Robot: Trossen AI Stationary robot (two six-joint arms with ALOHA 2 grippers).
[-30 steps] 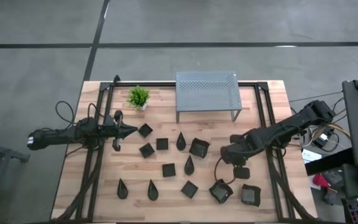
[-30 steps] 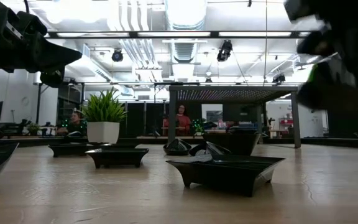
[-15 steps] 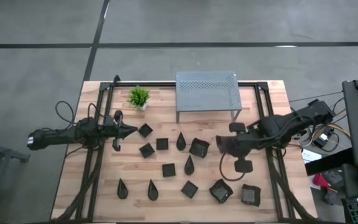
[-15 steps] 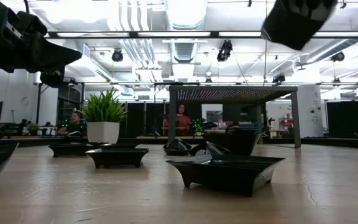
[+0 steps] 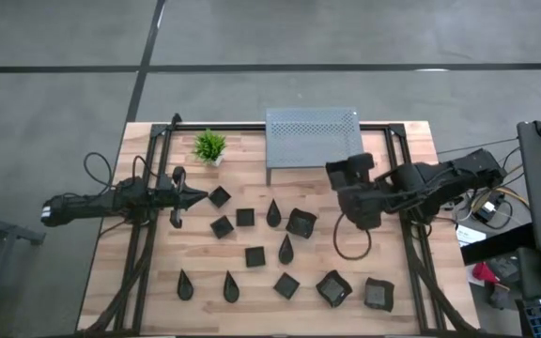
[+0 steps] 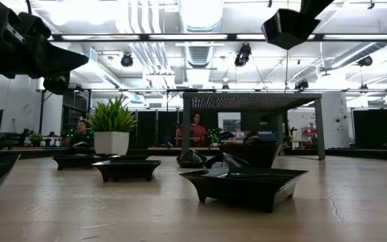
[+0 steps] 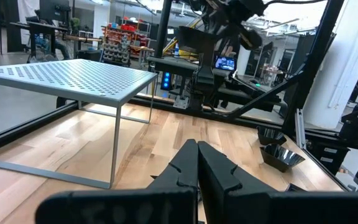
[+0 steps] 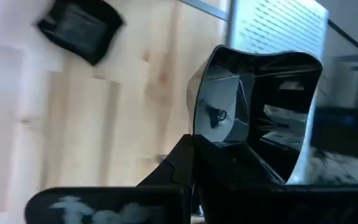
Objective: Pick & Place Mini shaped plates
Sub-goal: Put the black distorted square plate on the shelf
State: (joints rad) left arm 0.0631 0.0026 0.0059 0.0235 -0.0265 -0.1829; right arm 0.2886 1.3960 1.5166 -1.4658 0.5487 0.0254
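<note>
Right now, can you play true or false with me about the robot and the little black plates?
1. The right gripper is holding a deep square plate. True, its fingers are shut on the rim.
2. That plate is resting on the table. False, it is lifted in the air near the grey shelf.
3. The left gripper is carrying a teardrop plate. False, it is shut and holds nothing, beside a small square plate.
4. A green potted plant stands on the table. True.
5. Plates are stacked on top of the shelf. False, its top is bare in the high view.
</note>
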